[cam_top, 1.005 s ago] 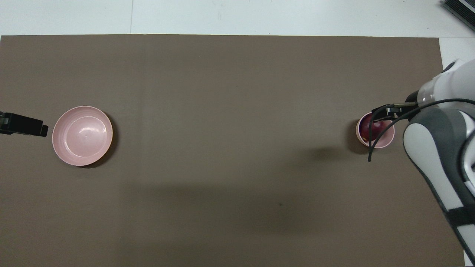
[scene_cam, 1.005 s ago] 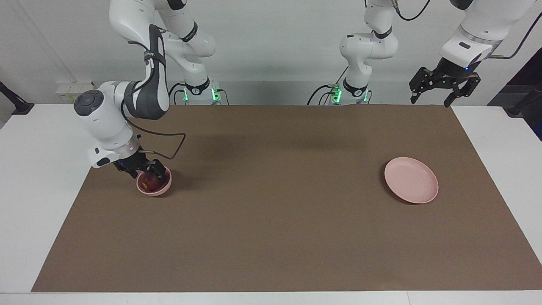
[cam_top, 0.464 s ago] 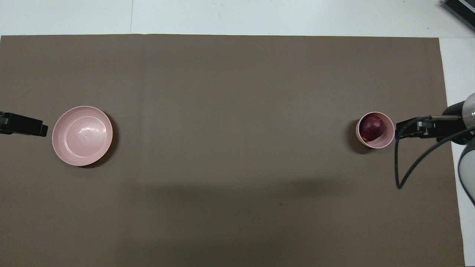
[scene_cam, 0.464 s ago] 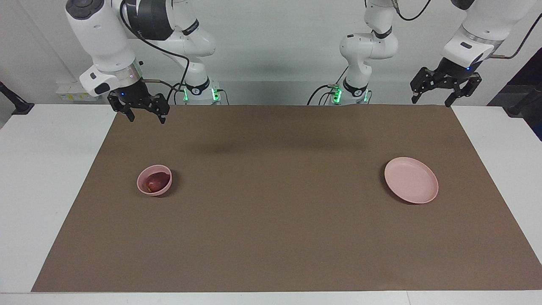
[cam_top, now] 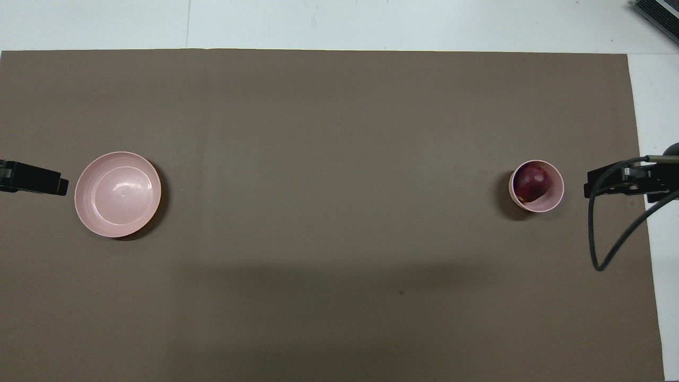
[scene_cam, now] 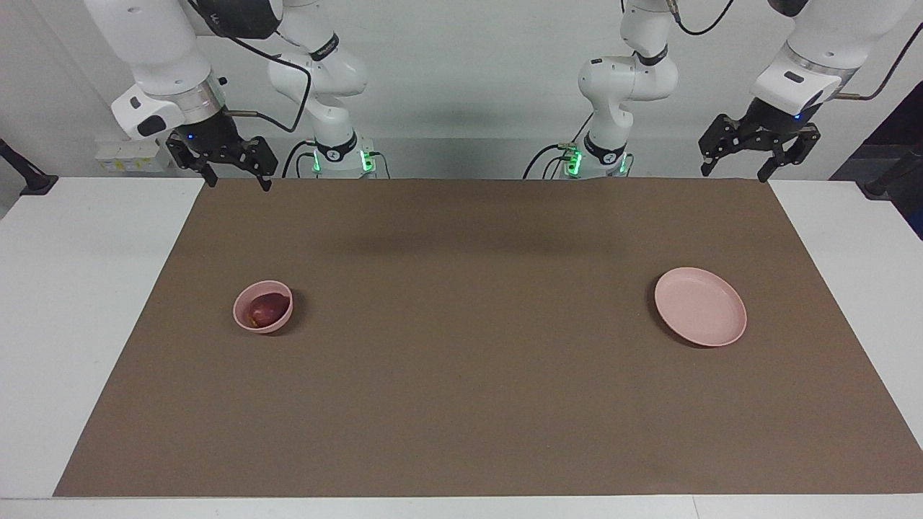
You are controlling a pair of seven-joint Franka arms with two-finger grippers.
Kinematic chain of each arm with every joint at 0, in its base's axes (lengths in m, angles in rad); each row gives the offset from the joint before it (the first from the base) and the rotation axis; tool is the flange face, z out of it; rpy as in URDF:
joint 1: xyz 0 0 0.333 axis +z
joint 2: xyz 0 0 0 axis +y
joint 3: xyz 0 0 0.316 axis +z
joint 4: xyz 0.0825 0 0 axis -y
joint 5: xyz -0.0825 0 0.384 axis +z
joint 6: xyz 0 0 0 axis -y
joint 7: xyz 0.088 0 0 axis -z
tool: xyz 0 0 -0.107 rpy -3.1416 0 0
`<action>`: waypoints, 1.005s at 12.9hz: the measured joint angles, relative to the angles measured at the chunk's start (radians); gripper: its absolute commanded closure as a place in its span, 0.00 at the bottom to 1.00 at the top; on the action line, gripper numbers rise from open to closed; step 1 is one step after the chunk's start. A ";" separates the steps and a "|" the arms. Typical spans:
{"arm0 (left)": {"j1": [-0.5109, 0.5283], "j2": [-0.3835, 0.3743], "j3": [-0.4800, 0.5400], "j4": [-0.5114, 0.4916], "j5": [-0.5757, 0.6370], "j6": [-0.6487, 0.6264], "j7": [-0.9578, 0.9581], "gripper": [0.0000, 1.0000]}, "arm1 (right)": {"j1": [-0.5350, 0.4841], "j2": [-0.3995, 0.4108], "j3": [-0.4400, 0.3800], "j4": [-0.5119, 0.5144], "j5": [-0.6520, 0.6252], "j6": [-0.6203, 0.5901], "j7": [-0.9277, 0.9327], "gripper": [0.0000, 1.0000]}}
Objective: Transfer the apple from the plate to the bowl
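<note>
A dark red apple [scene_cam: 267, 308] [cam_top: 532, 181] lies inside the small pink bowl [scene_cam: 246, 321] [cam_top: 555, 200] toward the right arm's end of the mat. The flat pink plate [scene_cam: 700, 306] [cam_top: 118, 193] sits bare toward the left arm's end. My right gripper [scene_cam: 236, 181] [cam_top: 610, 184] hangs open and holds nothing, high over the right arm's end of the mat, apart from the bowl. My left gripper [scene_cam: 732, 169] [cam_top: 50, 183] waits open and holds nothing, raised over the left arm's end of the mat.
A brown mat [scene_cam: 476, 346] covers most of the white table [scene_cam: 86, 288]. A black cable [cam_top: 604, 233] loops down from the right wrist. Both arm bases [scene_cam: 339, 155] stand at the robots' edge of the table.
My right gripper has let go of the apple in the bowl, then risen and drawn back toward its base. The left arm, plate and bowl have not moved.
</note>
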 measured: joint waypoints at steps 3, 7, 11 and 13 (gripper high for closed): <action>0.000 0.000 0.000 0.000 0.000 0.000 0.000 0.00 | 0.002 0.006 0.001 0.001 0.000 0.000 0.000 0.00; 0.000 0.000 0.000 0.000 0.000 0.000 0.000 0.00 | 0.000 0.012 0.000 0.012 -0.001 -0.041 -0.002 0.00; 0.000 0.000 0.000 0.000 0.000 0.000 0.000 0.00 | -0.003 0.022 -0.001 0.042 0.000 -0.061 -0.004 0.00; 0.000 0.000 0.000 0.000 0.000 0.000 0.000 0.00 | -0.003 0.027 -0.004 0.046 0.000 -0.061 -0.004 0.00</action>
